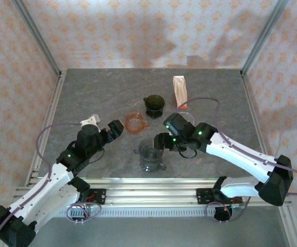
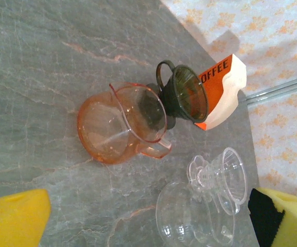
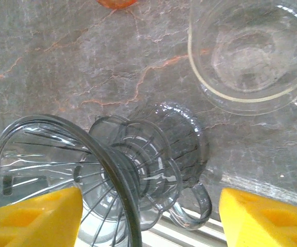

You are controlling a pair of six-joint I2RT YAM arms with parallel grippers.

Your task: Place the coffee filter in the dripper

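The left hand (image 1: 116, 128) hangs over the counter (image 1: 87, 98) with its fingers spread wide and nothing between them. The right hand (image 3: 151, 198) is also spread. A smoky glass dripper (image 3: 61, 170) stands between its yellow fingers (image 3: 264, 218) on a glass cup (image 3: 187, 154), and the right finger is clear of it. The box of coffee filters (image 2: 223, 85) lies at the far side, near a dark green dripper (image 2: 184, 92) and an orange jug (image 2: 112, 128), well apart from both hands.
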